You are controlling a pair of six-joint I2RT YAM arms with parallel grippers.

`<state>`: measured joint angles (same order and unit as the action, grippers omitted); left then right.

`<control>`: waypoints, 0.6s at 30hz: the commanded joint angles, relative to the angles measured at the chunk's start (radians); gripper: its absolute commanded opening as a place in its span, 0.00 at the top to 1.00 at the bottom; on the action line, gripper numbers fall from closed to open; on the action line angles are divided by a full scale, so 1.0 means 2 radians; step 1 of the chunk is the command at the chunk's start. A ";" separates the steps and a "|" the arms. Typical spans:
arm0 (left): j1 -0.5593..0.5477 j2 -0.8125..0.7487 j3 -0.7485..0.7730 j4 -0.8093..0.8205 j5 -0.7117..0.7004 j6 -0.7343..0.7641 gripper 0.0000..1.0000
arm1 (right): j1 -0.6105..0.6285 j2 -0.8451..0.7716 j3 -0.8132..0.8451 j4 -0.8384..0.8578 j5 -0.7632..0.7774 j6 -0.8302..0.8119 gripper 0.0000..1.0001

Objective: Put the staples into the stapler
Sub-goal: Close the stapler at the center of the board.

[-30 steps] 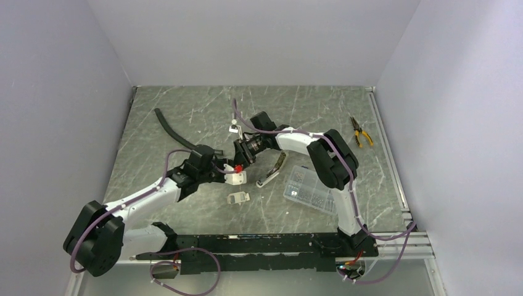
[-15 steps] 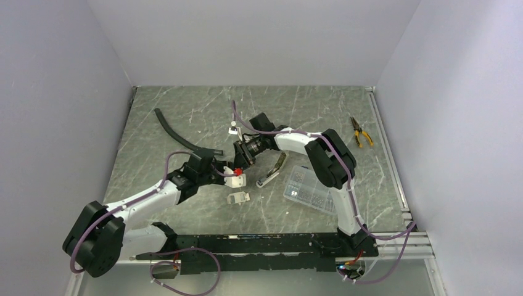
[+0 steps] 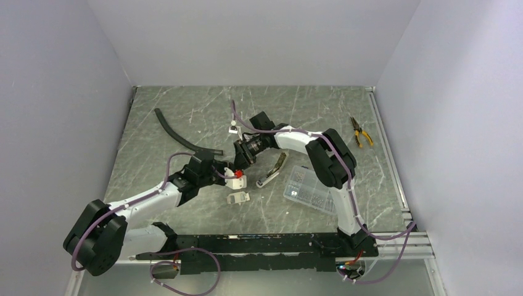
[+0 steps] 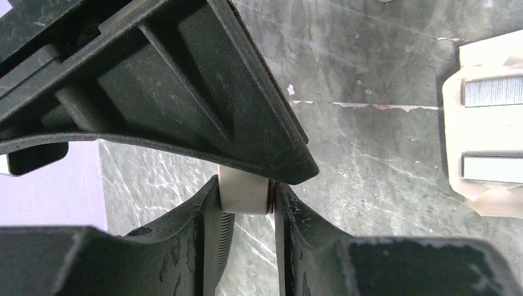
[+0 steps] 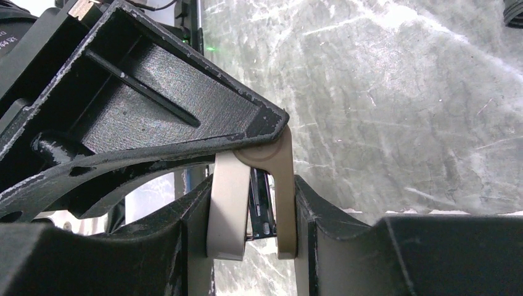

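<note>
Your left gripper (image 3: pixel 227 175) was pinched shut on a white piece (image 4: pixel 245 192) with a red edge. Your right gripper (image 3: pixel 241 159), at its 1 o'clock, had its fingers clamped on a tan piece (image 5: pixel 229 209); whether that was part of the stapler (image 3: pixel 280 162) could not be told. Overhead, the stapler showed open in a V at the right gripper's 4 o'clock, near the table's middle. The cream tray (image 3: pixel 238 198) of staples (image 4: pixel 493 91) lay at the left gripper's 6 o'clock.
</note>
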<state>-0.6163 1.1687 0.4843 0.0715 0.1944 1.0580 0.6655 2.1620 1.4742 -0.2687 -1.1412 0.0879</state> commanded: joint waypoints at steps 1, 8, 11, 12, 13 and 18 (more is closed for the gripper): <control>-0.006 -0.001 0.002 0.006 0.020 0.024 0.97 | 0.014 -0.010 0.048 -0.024 -0.078 0.000 0.50; -0.006 -0.010 0.002 -0.003 0.029 0.021 0.98 | 0.013 -0.001 0.056 -0.030 -0.098 0.007 0.29; -0.006 -0.011 0.003 -0.007 0.026 0.021 0.97 | 0.013 0.001 0.063 -0.053 -0.092 -0.011 0.30; -0.006 -0.011 0.004 -0.008 0.025 0.021 0.97 | 0.013 0.002 0.065 -0.061 -0.088 -0.019 0.30; -0.006 -0.011 0.004 -0.008 0.025 0.021 0.97 | 0.013 0.004 0.068 -0.071 -0.087 -0.027 0.30; -0.006 -0.009 0.006 -0.007 0.023 0.020 0.97 | 0.012 0.010 0.069 -0.104 -0.077 -0.061 0.33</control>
<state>-0.6189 1.1595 0.4843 0.0605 0.2131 1.0874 0.6704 2.1883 1.5589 -0.4271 -1.2087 0.0406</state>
